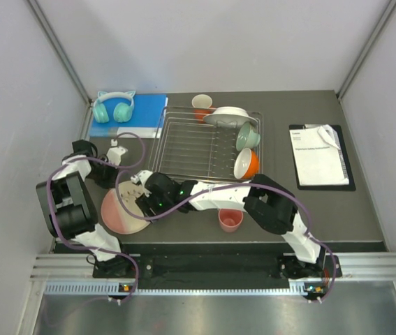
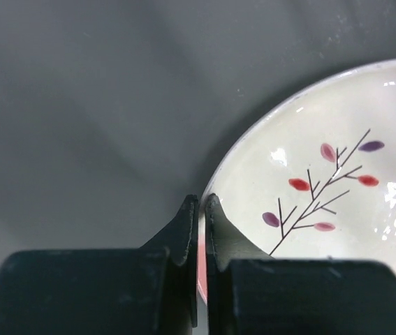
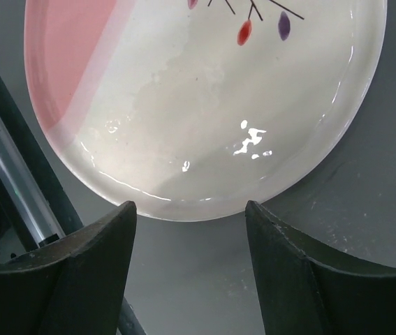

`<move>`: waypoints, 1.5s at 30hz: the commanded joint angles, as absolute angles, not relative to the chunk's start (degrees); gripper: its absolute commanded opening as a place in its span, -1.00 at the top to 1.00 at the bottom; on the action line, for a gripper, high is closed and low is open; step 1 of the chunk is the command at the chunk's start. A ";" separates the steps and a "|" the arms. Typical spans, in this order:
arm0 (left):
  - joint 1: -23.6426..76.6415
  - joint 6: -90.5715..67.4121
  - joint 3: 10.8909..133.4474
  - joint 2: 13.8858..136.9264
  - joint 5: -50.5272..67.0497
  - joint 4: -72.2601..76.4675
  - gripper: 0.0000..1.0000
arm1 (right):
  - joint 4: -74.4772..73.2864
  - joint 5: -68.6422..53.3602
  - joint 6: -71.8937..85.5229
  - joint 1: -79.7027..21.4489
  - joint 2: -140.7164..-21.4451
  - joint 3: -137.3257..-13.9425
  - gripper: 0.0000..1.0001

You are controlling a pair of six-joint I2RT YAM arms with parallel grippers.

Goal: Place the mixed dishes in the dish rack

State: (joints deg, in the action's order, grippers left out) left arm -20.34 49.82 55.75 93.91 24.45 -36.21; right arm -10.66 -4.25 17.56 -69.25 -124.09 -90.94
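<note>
Off to the left of the dish rack (image 1: 184, 148), toward the back, the teal cat-ear headphones (image 1: 114, 107) lay on a blue pad (image 1: 149, 110). In front of the rack and to its left, the pink-and-cream sprig plate (image 1: 117, 213) lay flat on the dark table (image 1: 365, 209).

The left claw (image 2: 198, 202) was right at the plate's rim, with its two fingers squeezed tight together. A thin bit of pink showed in the slit between them, but I could not tell if the rim was pinched there. The right claw (image 3: 189, 207) hung over the side of the plate closer to the rack. Its fingers were spread wide with nothing in them, and the plate's edge showed between the two tips.

Just behind the rack stood the orange mug (image 1: 202, 105). The white plate (image 1: 230, 116) sat at the rack's back end. On the rack's right side, the mint-green bowl (image 1: 248, 137) was tipped up on its side. The orange bowl (image 1: 246, 165), white inside, was tipped up at the rack's right front corner. In front of the rack, the pink cup (image 1: 230, 220) stood on the table with its mouth up. Well to the right of the rack lay a black clipboard (image 1: 321, 155) with white paper on it.
</note>
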 commanded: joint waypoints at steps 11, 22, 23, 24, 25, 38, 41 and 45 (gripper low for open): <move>-20.92 54.14 58.36 94.13 27.86 -49.66 1.00 | -10.46 -2.20 18.10 -69.26 -124.28 -91.50 -0.24; -20.83 54.75 59.76 88.96 28.47 -52.73 1.00 | -8.26 3.25 19.60 -69.08 -119.09 -85.17 -0.24; -20.83 54.93 60.72 88.34 28.56 -53.87 1.00 | -8.17 3.43 19.60 -69.00 -119.35 -85.25 -0.23; -20.83 54.84 61.34 87.90 29.17 -54.40 1.00 | -8.17 3.43 19.69 -68.99 -120.14 -85.51 -0.24; -20.83 54.93 62.30 86.93 29.44 -55.19 1.00 | -8.26 3.51 19.60 -68.91 -120.58 -86.13 -0.24; -20.66 54.49 61.09 83.23 31.03 -56.43 1.00 | -5.63 1.76 21.53 -66.54 -124.37 -87.02 -0.08; -20.39 54.14 59.77 82.62 31.64 -54.41 1.00 | -0.54 -1.48 21.97 -66.01 -122.27 -82.98 -0.04; -19.07 51.86 60.11 84.45 33.04 -52.56 1.00 | 4.82 -5.70 21.71 -65.92 -119.98 -78.67 0.22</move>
State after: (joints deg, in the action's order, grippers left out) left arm -20.16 53.45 60.29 84.75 28.91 -54.46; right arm -1.23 -0.75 21.50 -66.26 -122.72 -82.72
